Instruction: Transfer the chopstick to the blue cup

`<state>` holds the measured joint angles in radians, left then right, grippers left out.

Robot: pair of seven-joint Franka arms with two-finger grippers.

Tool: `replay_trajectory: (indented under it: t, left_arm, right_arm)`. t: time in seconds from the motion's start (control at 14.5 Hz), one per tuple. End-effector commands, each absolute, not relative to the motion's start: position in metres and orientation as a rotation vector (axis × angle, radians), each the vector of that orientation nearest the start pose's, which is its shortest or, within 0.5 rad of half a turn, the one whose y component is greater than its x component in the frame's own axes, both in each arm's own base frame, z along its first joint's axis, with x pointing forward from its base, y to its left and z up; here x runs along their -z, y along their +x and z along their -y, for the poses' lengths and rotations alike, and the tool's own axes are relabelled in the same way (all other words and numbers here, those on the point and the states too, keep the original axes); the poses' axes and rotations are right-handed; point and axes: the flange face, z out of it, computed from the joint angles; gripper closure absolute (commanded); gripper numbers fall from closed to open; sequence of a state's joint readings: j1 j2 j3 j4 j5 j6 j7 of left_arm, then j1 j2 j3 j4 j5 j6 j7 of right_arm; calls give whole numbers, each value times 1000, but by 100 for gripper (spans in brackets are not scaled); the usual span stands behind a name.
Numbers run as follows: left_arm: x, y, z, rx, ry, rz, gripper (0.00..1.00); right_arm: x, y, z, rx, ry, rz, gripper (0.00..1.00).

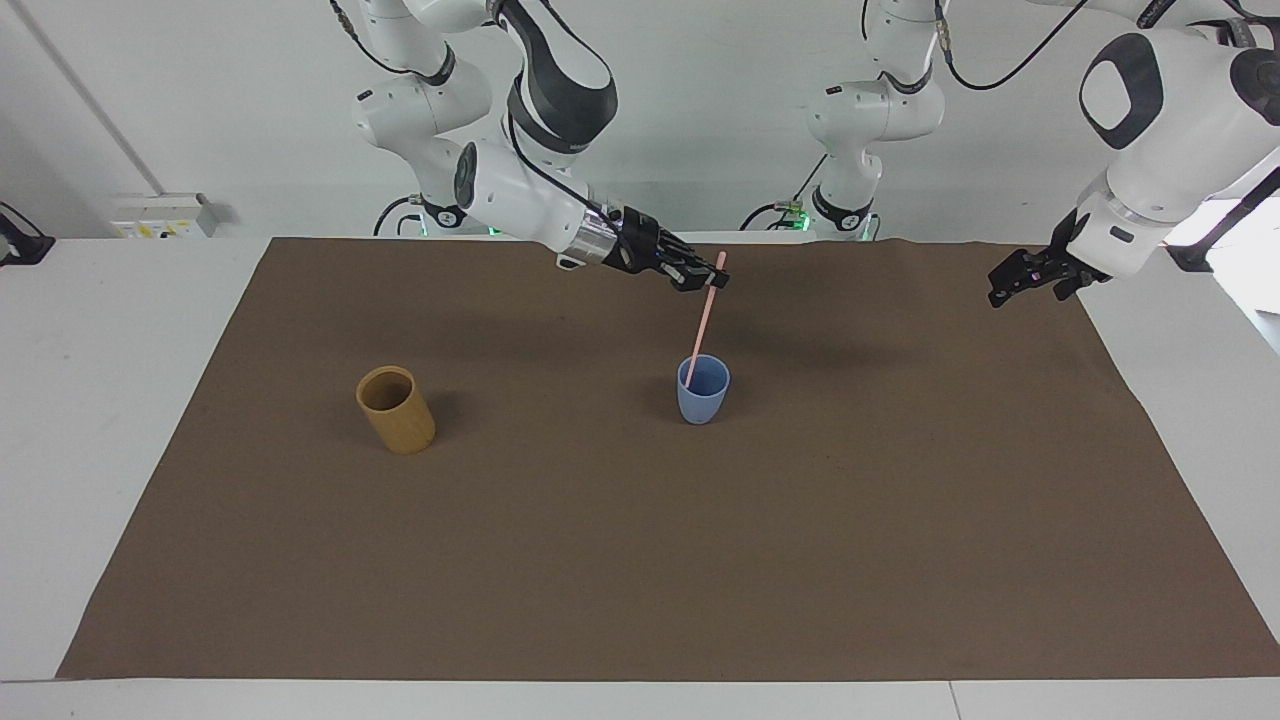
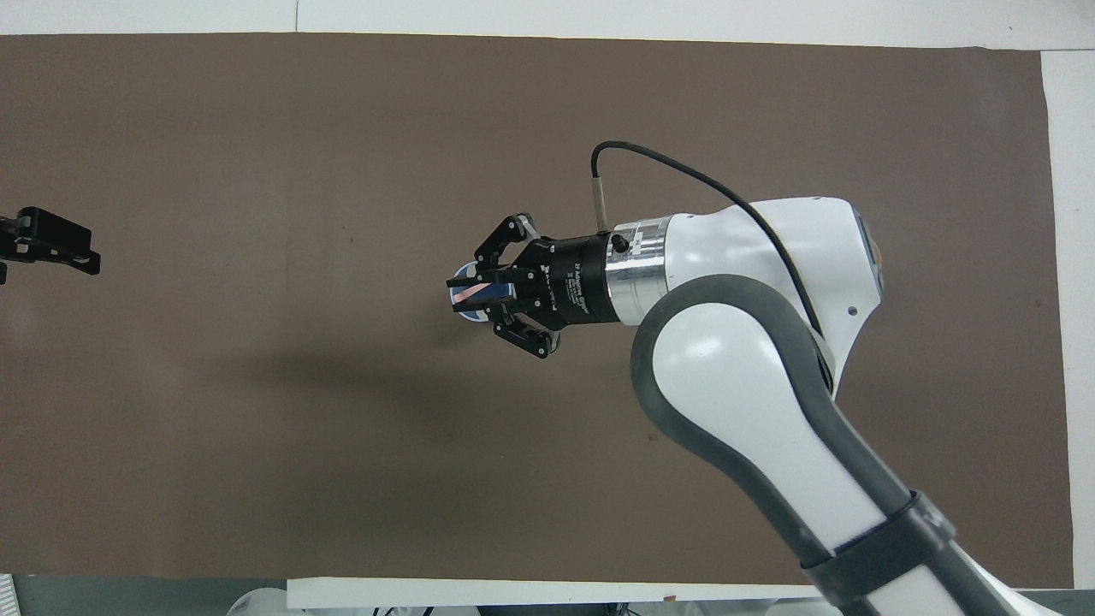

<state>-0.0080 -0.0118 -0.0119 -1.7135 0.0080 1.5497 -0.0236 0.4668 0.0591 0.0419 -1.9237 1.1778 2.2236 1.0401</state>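
Right gripper (image 1: 712, 279): over blue cup (image 1: 703, 392), fingertips at chopstick (image 1: 702, 322) top; opening to release it.
Chopstick: tilted, lower end in cup.
Left gripper (image 1: 1012, 285): waited, spread, over bench edge.

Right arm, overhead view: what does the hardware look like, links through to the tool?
Glossy white shells with dark grey joint bands on the right arm. A silver metal collar leads into a black cylindrical wrist with small white lettering. A thin black cable loops over the collar. The right tool is black, with bolted outer links.
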Motion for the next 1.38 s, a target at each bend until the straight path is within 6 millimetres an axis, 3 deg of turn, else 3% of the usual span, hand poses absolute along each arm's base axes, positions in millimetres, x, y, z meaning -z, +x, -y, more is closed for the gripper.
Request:
replay_trajectory:
  t: [0.0, 0.28, 0.42, 0.55, 0.76, 0.83, 0.97, 1.11, 1.31]
  left_arm:
    - [-571, 536, 15, -231, -3130, -2, 0]
    - [-571, 534, 22, -248, -3128, -26, 0]
    - [-572, 531, 27, -259, -3125, -38, 0]
    - [-574, 529, 34, -262, -3124, -57, 0]
    - [-581, 514, 34, -345, -3114, -83, 0]
    - [-582, 510, 34, -376, -3109, -83, 0]
    - [-583, 509, 33, -379, -3109, -83, 0]
    - [-587, 510, 37, -355, -3110, -88, 0]
    - [-590, 519, 40, -250, -3122, -88, 0]
  right_arm:
    - [-533, 530, -298, -555, -1839, -1185, 0]
    - [-557, 524, -289, -488, -1881, -1147, 0]
    - [-573, 535, -252, -299, -2104, -1079, 0]
    - [-597, 537, -229, -127, -2430, -865, 0]
    - [-618, 539, -162, -32, -2828, -577, 0]
    - [-626, 539, -132, -41, -2918, -487, 0]
    - [-648, 535, -68, -81, -2987, -384, 0]
    - [-664, 530, -19, -76, -3090, -270, 0]
    - [-687, 524, 5, -86, -3241, -109, 0]
